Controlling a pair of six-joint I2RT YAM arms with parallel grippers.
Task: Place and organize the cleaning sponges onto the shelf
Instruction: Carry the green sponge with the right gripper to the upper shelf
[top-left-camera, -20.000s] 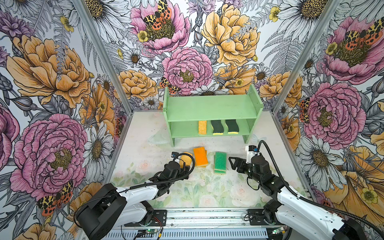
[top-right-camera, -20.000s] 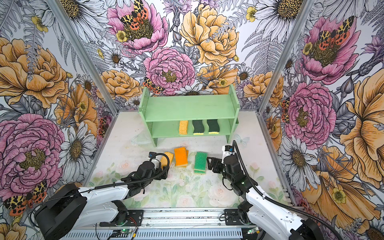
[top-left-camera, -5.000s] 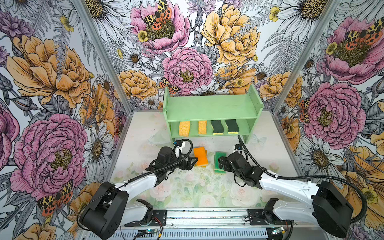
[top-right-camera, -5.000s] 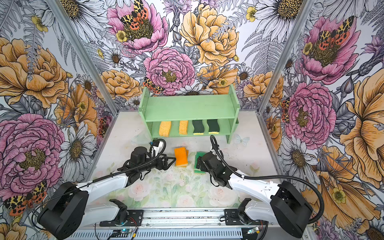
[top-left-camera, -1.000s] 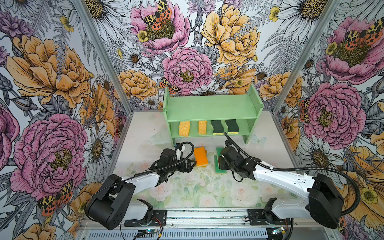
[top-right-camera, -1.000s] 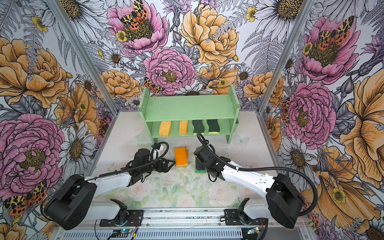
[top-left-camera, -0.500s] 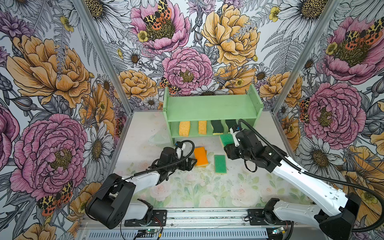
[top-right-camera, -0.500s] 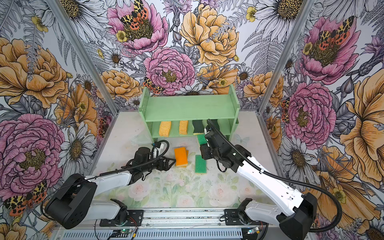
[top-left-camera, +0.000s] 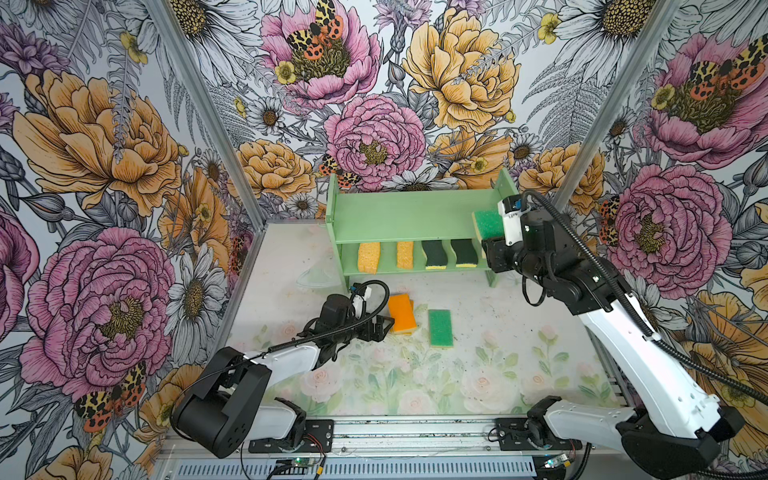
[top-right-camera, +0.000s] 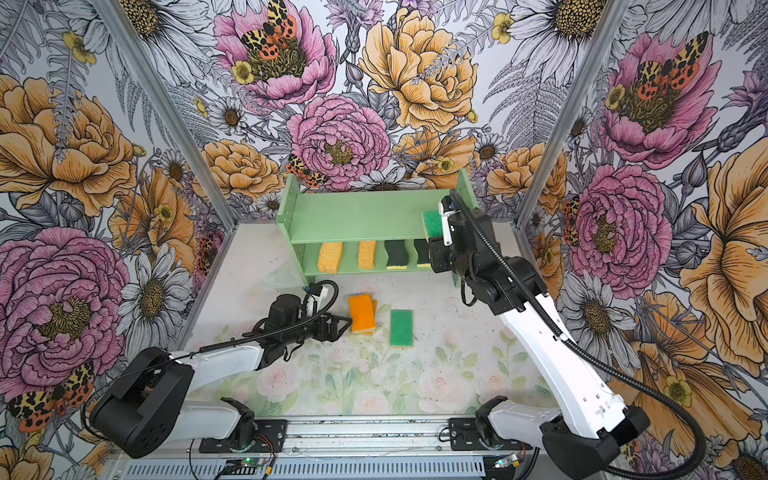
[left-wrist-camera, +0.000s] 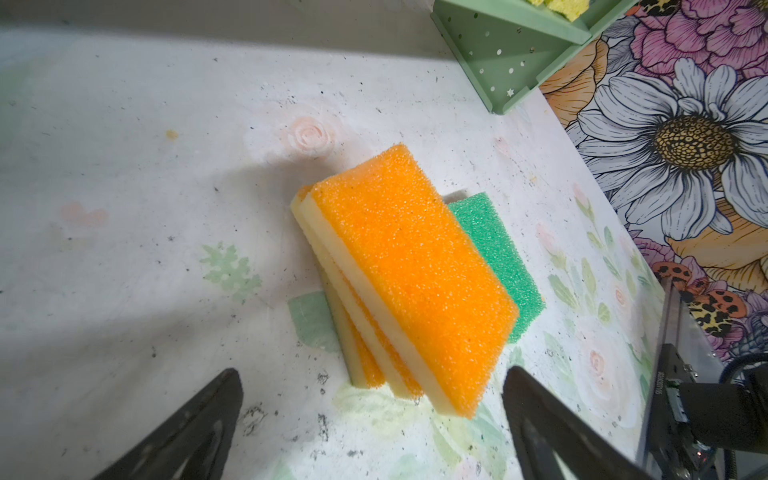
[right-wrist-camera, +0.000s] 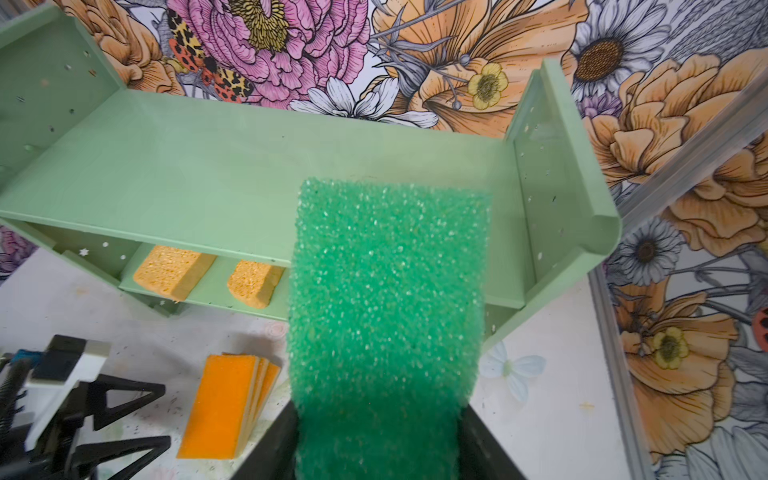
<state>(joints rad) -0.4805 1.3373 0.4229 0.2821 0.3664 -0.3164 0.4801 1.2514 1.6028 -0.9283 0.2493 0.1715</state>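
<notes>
The shelf (top-left-camera: 399, 216) has two yellow sponges (top-left-camera: 368, 257) and two dark wavy sponges (top-left-camera: 434, 254) on its bottom board. My right gripper (right-wrist-camera: 378, 424) squeezes a green sponge (top-left-camera: 487, 224) over the right end of the top board. My left gripper (top-left-camera: 380, 329) is wide open and empty, just beside the orange sponges (top-left-camera: 402, 313) stacked on the tabletop (top-left-camera: 498, 332). A second green sponge (top-left-camera: 440, 327) lies near them. Flower walls (top-left-camera: 124, 145) stand all around.

Coarse, glittery scrub face on green sponge (right-wrist-camera: 386, 291); shelf (right-wrist-camera: 208, 174) smooth matt paint.
</notes>
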